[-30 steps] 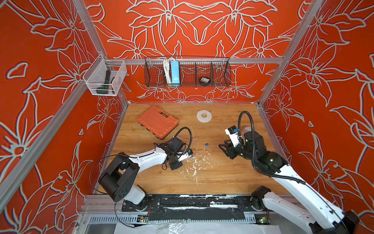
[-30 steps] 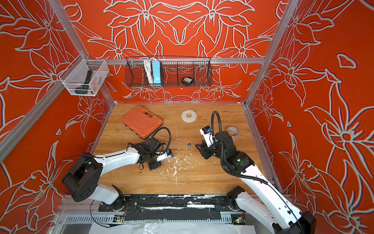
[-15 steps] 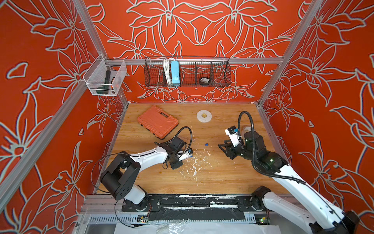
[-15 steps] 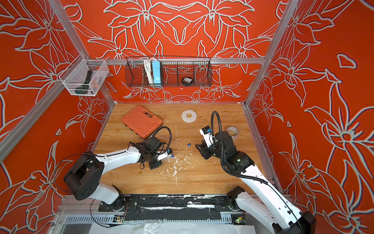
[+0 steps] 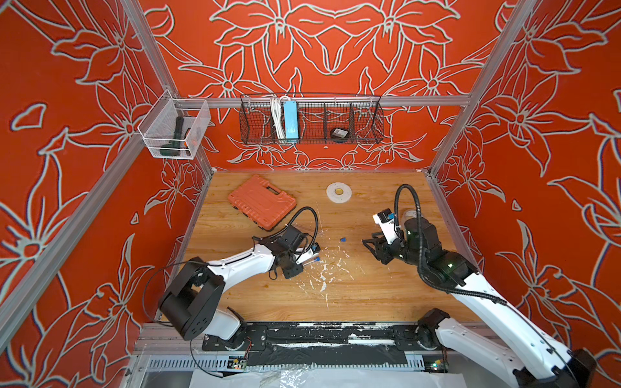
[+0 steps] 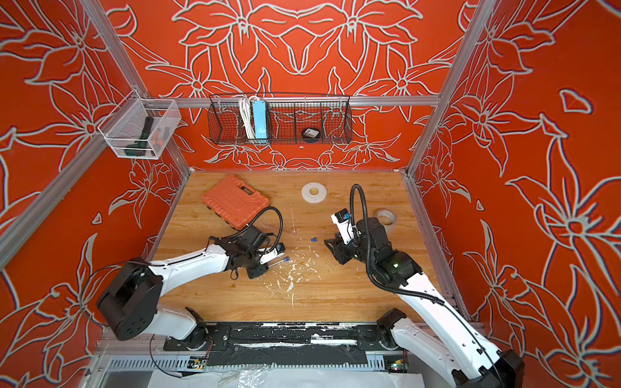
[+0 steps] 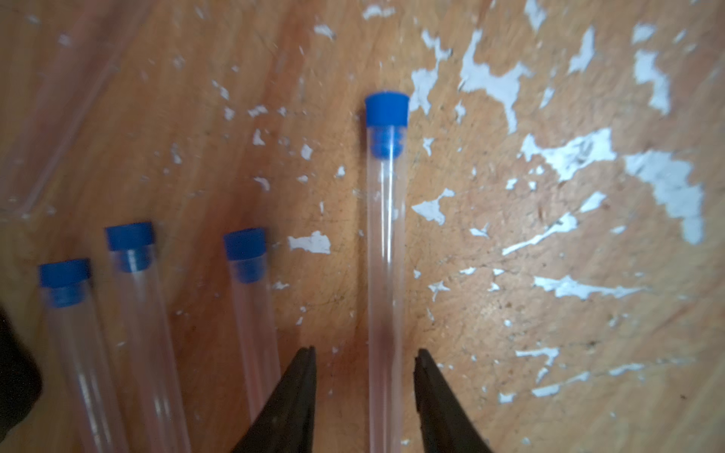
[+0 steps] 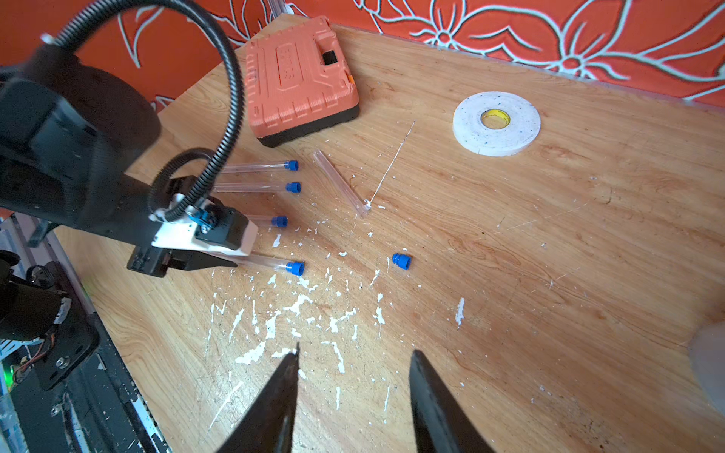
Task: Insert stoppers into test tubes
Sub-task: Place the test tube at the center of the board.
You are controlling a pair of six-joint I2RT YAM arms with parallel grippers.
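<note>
Left end effector [image 7: 365,350] parted astride a capped tube [image 7: 386,255], no grip | right end effector [image 8: 356,349] open, empty | we see last stopper [image 8: 401,261] loose on surface [image 8: 549,235], near bare tube [image 8: 341,184] | bare tube likely light, slick, brittle: we'd pinch mid-length, gently

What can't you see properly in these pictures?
- Stoppered test tubes: far ends cut off by the left wrist view's edge, behind the left arm in the right wrist view.
- Bare test tube: just a blur in the left wrist view.
- Black thing in wire basket: too small in both top views.
</note>
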